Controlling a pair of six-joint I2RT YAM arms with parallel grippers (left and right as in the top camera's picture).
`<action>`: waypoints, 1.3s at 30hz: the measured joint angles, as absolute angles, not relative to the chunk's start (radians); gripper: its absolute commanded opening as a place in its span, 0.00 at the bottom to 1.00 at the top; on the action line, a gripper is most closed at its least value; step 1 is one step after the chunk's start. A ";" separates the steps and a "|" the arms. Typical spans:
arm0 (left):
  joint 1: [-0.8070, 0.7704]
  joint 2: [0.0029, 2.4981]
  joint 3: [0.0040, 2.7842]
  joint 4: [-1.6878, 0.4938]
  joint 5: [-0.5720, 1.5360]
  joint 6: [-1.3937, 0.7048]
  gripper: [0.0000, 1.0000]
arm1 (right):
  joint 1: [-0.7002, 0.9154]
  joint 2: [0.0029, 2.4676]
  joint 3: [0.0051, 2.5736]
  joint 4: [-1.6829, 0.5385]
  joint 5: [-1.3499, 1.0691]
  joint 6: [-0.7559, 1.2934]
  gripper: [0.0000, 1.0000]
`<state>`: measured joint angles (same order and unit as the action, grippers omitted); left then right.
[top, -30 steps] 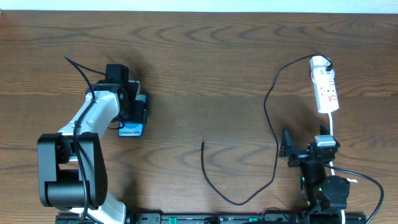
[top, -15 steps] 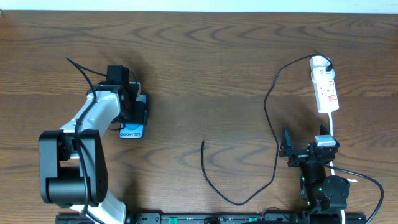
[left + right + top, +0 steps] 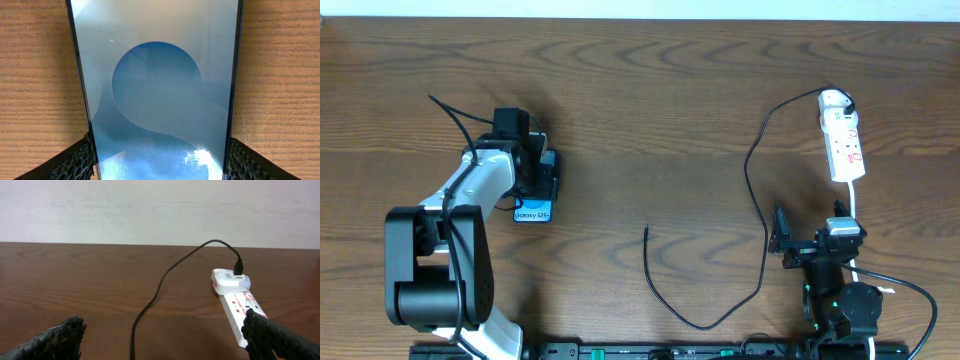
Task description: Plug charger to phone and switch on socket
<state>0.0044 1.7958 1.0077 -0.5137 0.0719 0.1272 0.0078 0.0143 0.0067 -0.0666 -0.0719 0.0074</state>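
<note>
The phone [image 3: 531, 210], blue-screened with "Galaxy S25" at its near end, lies at the left of the table. My left gripper [image 3: 534, 175] is shut on it, and its fingers [image 3: 75, 162] press both long edges of the phone [image 3: 160, 75]. The charger [image 3: 748, 170] is a thin black cable that runs from the socket [image 3: 842, 140] in a long loop. Its free plug end [image 3: 646, 231] lies loose at mid-table. My right gripper [image 3: 812, 238] stands open just short of the socket [image 3: 235, 292], with the charger cable [image 3: 160, 282] ahead of it and nothing between its fingers.
A white cord [image 3: 853, 200] runs from the socket's near end toward my right arm's base. A thick black robot cable [image 3: 910, 290] loops at the front right. A pale wall [image 3: 150, 210] stands behind the table's far edge.
My left arm and the phone have come down very slightly. The right arm, the charger and the socket have not moved.
</note>
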 measured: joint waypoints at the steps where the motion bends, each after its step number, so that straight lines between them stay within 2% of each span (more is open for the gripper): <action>1: 0.004 1.795 1.007 -0.511 0.072 0.127 0.08 | 0.008 0.014 0.007 -0.067 -0.072 0.007 0.99; 9: 0.004 1.795 1.007 -0.507 0.072 0.127 0.09 | 0.008 0.014 0.007 -0.067 -0.072 0.007 0.99; 11: 0.004 1.795 1.007 -0.507 0.072 0.127 0.27 | 0.008 0.014 0.007 -0.067 -0.072 0.007 0.99; 14: 0.004 1.795 1.007 -0.507 0.072 0.127 0.47 | 0.008 0.014 0.007 -0.067 -0.072 0.007 0.99; 17: 0.004 1.795 1.007 -0.507 0.072 0.127 0.59 | 0.008 0.014 0.007 -0.067 -0.072 0.007 0.99; 19: 0.004 1.795 1.007 -0.507 0.072 0.127 0.70 | 0.008 0.014 0.007 -0.067 -0.072 0.007 0.99; 22: 0.004 1.795 1.007 -0.507 0.072 0.127 0.80 | 0.008 0.015 0.007 -0.067 -0.072 0.007 0.99; 25: 0.004 1.796 1.004 -0.503 0.072 0.128 0.86 | 0.008 0.014 0.007 -0.067 -0.072 0.007 0.99; 39: 0.004 1.796 1.003 -0.496 0.073 0.126 0.95 | 0.008 0.014 0.007 -0.067 -0.072 0.007 0.99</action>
